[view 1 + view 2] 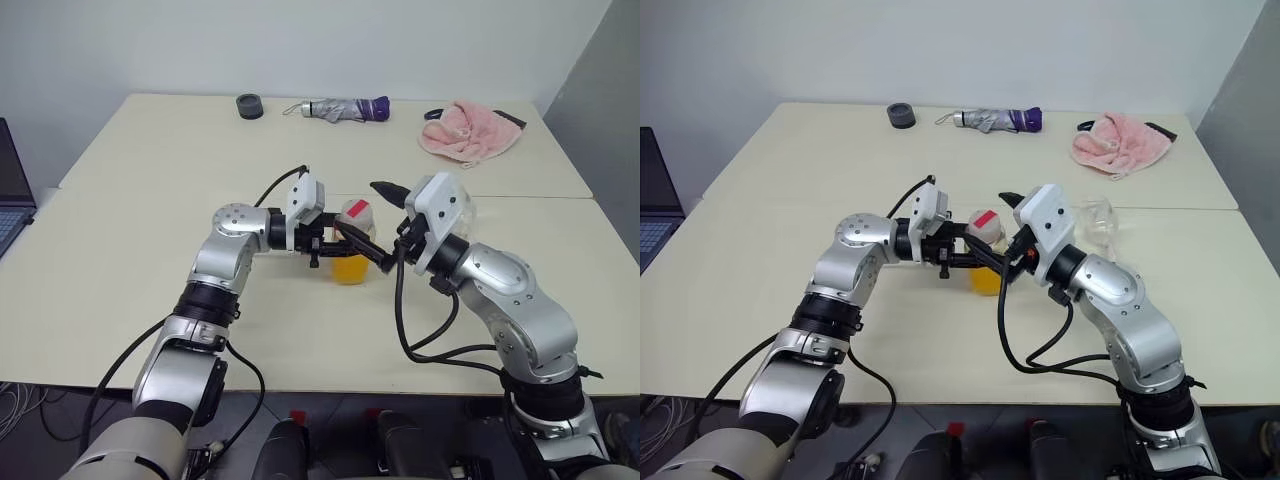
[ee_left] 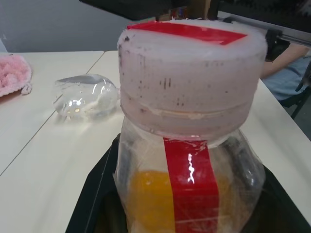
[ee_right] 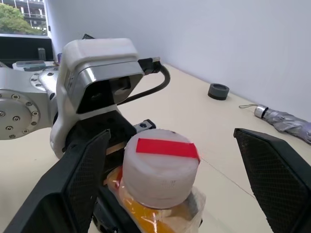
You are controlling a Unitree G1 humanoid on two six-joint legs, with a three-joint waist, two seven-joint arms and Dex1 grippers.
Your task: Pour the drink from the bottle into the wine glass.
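The bottle point(image 1: 352, 250) is clamped upright in the left end effector point(image 1: 340, 243); the right end effector point(image 3: 170, 160) is spread apart around its cap point(image 3: 160, 167) (untouched).

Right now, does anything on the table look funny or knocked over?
Yes. The wine glass lies on its side on the table instead of standing, beyond the bottle, so nothing could be poured into it. The bottle's cap is on. No spill shows.

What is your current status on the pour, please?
Left tool shut on bottle, cap still on. Right tool open around cap. Wine glass lying on its side.
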